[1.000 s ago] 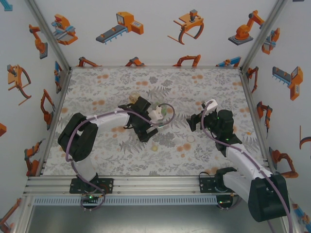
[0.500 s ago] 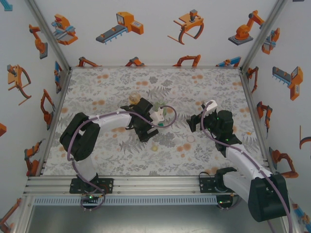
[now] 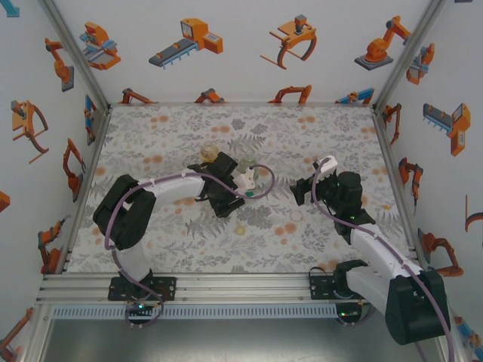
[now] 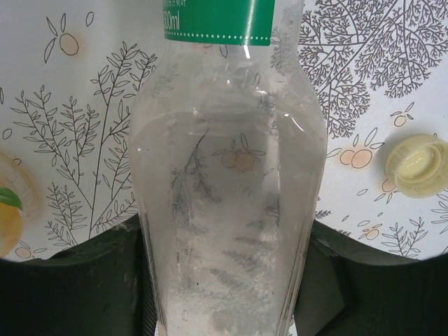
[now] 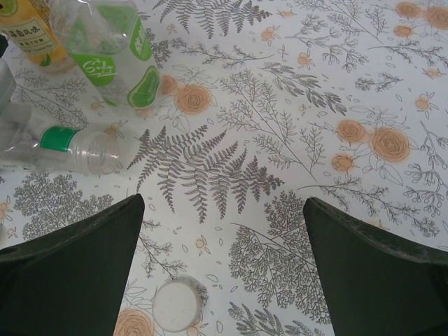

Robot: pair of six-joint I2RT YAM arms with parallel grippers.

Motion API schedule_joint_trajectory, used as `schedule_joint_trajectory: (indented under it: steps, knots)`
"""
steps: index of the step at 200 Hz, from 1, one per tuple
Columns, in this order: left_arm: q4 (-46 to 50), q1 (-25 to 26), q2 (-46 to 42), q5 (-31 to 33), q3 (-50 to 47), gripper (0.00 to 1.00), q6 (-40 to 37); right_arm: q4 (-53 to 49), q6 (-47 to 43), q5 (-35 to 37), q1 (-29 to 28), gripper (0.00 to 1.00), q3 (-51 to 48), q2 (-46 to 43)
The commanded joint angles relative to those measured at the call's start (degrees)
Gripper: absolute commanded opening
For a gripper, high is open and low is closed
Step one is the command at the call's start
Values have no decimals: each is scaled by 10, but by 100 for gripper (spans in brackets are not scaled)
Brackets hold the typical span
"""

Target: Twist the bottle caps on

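Observation:
The slim colourless bottle [image 4: 227, 182] with the green label lies on the table, its base between my left gripper's [image 4: 224, 280] dark fingers, which press on both its sides. From above, that gripper [image 3: 226, 197] sits mid-table with the bottle's [image 3: 247, 194] neck pointing right. A pale yellow cap [image 4: 418, 164] lies open side up in front of the bottle, also seen from above [image 3: 240, 228]. My right gripper [image 5: 224, 203] hangs open above bare table, a whitish cap [image 5: 175, 304] near its left finger. The amber bottle [image 5: 28, 31] and squat green bottle [image 5: 119, 56] stand behind the slim one [image 5: 66, 143].
From above, the amber bottle [image 3: 207, 154] and green bottle [image 3: 247, 162] stand just behind the left gripper, and the whitish cap [image 3: 294, 216] lies in front of the right gripper [image 3: 303, 188]. Aluminium frame posts and printed walls close in the floral table [image 3: 166, 128].
The left gripper's fingers have closed in on the slim bottle. The right arm has not moved.

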State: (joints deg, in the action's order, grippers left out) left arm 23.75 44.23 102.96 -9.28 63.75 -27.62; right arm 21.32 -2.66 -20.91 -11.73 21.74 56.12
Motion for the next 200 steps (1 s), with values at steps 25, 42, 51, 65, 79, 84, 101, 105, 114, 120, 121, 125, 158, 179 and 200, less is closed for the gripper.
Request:
schedule_joint_trajectory:
  steps: [25, 42, 51, 65, 79, 84, 101, 105, 114, 120, 121, 125, 158, 179, 200]
  knots:
    - [10, -2, -6, -19, -6, 37, -12, 7, -5, 7, -4, 86, 1, -12]
    - [8, -2, -24, -17, -7, 33, -13, 2, -5, 8, -4, 86, 4, -15]
    - [6, -3, -36, -17, -9, 31, -13, -1, -5, 8, -3, 86, 6, -17]
    - [4, -2, -57, -19, -10, 28, -11, -6, -4, 7, -4, 86, 9, -21]
    - [4, -3, -83, -21, -11, 26, -8, -10, -2, 6, -4, 86, 12, -25]
    - [4, -1, -93, -24, -12, 25, -8, -10, -1, 6, -4, 86, 13, -27]
    - [-1, -1, -134, -31, -19, 22, -2, -13, 6, 4, -4, 86, 16, -30]
    - [-2, -1, -144, -33, -21, 22, -1, -13, 8, 4, -4, 86, 16, -31]
    - [-7, -1, -171, -38, -27, 20, 3, -17, 12, 1, -5, 85, 19, -34]
    - [-10, -1, -187, -40, -30, 19, 6, -22, 16, -2, -5, 85, 21, -36]
    - [-10, -2, -189, -40, -31, 19, 7, -23, 17, -3, -5, 85, 21, -36]
    - [-12, -1, -201, -41, -33, 18, 10, -26, 20, -5, -6, 85, 23, -37]
    - [-15, -7, -290, -59, -42, 5, 28, -69, 44, -8, -22, 84, 44, -40]
    - [-13, -19, -344, -75, -42, 0, 40, -115, 60, 5, -51, 83, 70, -34]
    - [-4, -35, -387, -89, -38, 0, 49, -160, 69, 34, -96, 82, 101, -20]
